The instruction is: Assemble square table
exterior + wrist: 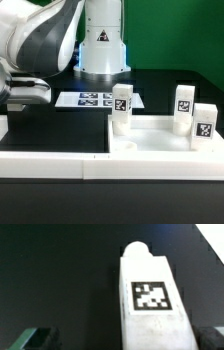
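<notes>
The white square tabletop [160,140] lies at the front right of the exterior view. Three white tag-marked legs stand upright on it: one at its left corner [122,106], one at the back [184,104], one at the right [205,125]. My gripper [24,96] is low over the black table at the exterior view's left edge. In the wrist view the gripper [125,340] is open around a fourth leg [150,297]. This leg lies flat on the table with its tag facing up and its rounded tip pointing away. It is close to one finger [212,336] and apart from the other [38,340].
The marker board [88,100] lies flat behind the tabletop, in front of the arm's white base [102,45]. A long low white border wall [60,166] runs along the front. A green wall closes the back right.
</notes>
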You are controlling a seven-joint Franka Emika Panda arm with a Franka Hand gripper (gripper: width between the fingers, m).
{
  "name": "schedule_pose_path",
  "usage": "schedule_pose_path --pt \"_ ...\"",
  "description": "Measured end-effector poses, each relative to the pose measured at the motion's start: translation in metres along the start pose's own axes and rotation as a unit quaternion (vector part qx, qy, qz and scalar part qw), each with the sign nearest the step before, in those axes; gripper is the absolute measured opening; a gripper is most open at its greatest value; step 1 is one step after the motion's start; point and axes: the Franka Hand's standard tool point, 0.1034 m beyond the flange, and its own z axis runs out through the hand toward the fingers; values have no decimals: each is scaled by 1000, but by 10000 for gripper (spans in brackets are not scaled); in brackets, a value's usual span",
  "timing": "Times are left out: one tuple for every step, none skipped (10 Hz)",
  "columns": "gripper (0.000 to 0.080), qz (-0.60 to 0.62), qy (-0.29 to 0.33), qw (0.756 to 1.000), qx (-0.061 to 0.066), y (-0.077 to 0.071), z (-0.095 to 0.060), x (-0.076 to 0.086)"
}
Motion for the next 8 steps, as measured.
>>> schedule_pose_path --pt "649 0 0 1000 0 -1 0 0" --pt "649 2 0 1000 -1 -2 0 0" --pt "649 2 -1 1000 -1 -4 1 1" --pt "649 1 -4 1000 0 -5 4 0" --pt "649 1 -5 1000 0 -5 8 0" --pt "649 1 -5 1000 0 -5 10 0" --pt "649 1 -5 1000 0 -5 9 0" --pt "537 1 -5 1000 0 -4 9 0"
